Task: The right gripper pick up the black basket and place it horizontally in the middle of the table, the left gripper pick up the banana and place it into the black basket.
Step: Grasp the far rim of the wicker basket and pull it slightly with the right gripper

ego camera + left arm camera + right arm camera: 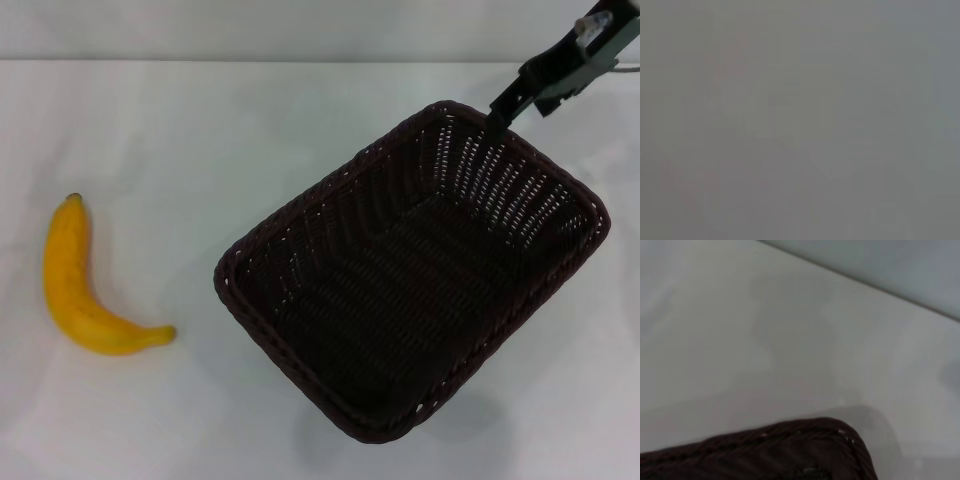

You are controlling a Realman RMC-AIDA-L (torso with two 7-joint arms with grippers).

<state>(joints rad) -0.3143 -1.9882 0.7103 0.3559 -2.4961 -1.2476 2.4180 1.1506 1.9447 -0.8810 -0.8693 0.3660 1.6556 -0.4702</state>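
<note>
Only non-task item: a plain pale grey wall (300, 25). In the head view it is a narrow band running the full width, behind the far edge of the surface (300, 130). It looks flat and even in tone, and meets the surface along a straight line. The right wrist view shows it as a blue-grey wedge (900, 265) beyond the surface edge. The left wrist view is uniform grey; cannot tell what it shows.

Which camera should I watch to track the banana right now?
The head view: the banana lies whole and unobstructed on the table, apart from the black basket. Neither wrist view shows it.
</note>
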